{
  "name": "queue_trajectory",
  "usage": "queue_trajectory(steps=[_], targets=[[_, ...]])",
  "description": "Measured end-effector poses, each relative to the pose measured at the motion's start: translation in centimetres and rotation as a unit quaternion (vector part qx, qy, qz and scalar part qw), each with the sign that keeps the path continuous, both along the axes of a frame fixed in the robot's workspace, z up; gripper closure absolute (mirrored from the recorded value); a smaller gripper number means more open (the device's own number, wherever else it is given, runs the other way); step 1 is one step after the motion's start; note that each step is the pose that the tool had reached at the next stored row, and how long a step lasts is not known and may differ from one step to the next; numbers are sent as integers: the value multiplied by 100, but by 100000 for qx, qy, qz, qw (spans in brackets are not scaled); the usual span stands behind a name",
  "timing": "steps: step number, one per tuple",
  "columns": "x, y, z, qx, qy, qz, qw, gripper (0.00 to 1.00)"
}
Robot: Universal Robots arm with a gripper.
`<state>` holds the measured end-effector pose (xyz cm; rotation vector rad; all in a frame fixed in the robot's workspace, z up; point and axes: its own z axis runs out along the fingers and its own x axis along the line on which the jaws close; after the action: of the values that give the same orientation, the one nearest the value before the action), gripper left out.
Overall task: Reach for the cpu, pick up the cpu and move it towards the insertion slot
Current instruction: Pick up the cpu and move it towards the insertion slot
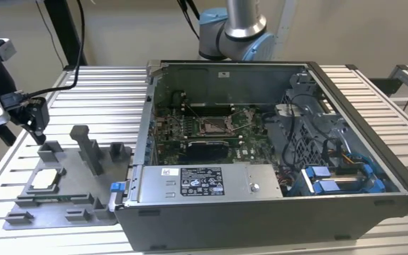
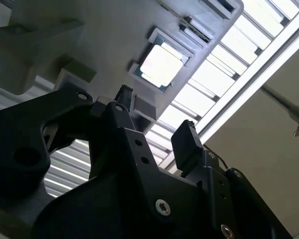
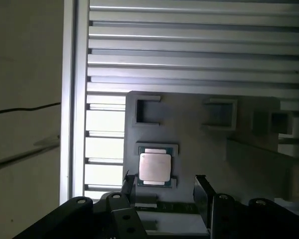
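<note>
Slatted metal worktop [image 3: 189, 50] carries a grey fixture tray [image 3: 199, 134] holding the cpu [image 3: 155, 167], ahead of the spread, empty tool [image 3: 164, 181].

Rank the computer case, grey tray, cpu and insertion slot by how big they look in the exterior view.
1. computer case
2. grey tray
3. cpu and insertion slot: these look alike, and the slot seems farther off, so no ranking.
</note>
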<state>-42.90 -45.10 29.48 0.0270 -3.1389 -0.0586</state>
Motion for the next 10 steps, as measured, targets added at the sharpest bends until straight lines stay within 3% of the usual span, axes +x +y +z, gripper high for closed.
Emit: queue_trajectory(steps=[10], targets=[[-3, 0, -104, 4, -5, -14, 100000, 100]])
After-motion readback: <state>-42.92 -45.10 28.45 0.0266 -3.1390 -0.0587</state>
